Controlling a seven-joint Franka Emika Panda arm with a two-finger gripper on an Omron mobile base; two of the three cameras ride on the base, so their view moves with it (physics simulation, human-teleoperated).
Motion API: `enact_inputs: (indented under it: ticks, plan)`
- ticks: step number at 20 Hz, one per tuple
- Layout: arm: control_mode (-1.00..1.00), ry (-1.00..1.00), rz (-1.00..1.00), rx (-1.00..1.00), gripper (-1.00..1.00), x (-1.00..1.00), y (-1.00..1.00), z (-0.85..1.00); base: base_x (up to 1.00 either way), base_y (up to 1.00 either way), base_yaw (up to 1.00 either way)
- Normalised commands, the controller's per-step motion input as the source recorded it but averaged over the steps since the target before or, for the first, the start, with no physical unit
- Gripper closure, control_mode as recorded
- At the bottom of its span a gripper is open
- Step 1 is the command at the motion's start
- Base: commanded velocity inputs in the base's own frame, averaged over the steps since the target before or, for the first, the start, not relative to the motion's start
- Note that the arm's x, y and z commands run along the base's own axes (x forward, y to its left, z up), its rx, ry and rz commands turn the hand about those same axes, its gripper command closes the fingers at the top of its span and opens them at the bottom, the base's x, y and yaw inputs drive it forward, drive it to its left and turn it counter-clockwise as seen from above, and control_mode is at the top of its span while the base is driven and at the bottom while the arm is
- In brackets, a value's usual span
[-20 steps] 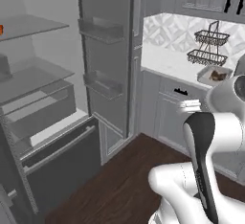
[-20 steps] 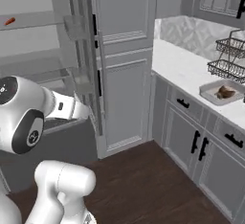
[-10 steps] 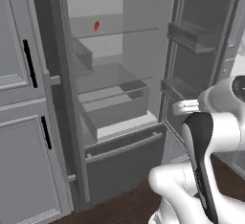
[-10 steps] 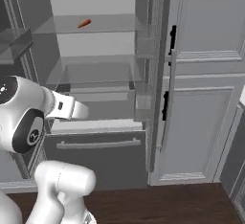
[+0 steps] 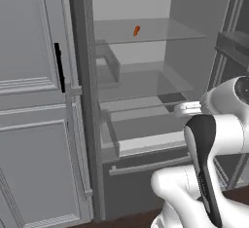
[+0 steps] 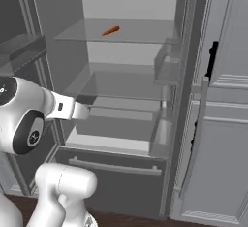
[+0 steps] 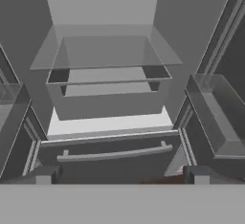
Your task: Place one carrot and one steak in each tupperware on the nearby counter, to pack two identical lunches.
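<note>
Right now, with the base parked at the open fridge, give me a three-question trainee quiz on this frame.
1. True or false: the carrot lies on the fridge's top glass shelf.
2. How do the jaws stand? A) shut on the carrot B) open, empty C) shut on a drawer handle
3. Fill in: the drawer below the lower shelves is pulled ____.

Key: 1 true; 2 B, the gripper shows its tips wide apart in the hand view; 3 shut.

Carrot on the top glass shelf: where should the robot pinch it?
Probably around the middle of the carrot, fingers either side of its narrow width, reaching in through the fridge's open front above the glass shelf. It lies flat, thin and tapered, so the ends would slip.
</note>
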Motion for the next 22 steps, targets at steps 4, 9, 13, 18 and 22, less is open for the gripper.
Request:
enact_inputs:
  ticks: [4, 9, 13, 18, 22]
  plan:
    - [1.00, 0.00, 0.00, 0.00, -1.00, 0.00, 0.00, 0.00, 0.77, -0.28, 0.09]
    - [1.00, 0.00, 0.00, 0.00, -1.00, 0.00, 0.00, 0.00, 0.91, 0.05, 0.00]
    - [-1.00, -0.04, 0.00, 0.00, -1.00, 0.13, 0.01, 0.02, 0.19, 0.03, 0.00]
    - [-1.00, -0.19, 0.02, 0.00, -1.00, 0.02, 0.05, 0.50, 0.00, 0.00, 0.00]
    - [-1.00, -0.06, -0.03, 0.09, -1.00, 0.03, 0.00, 0.61, 0.00, 0.00, 0.00]
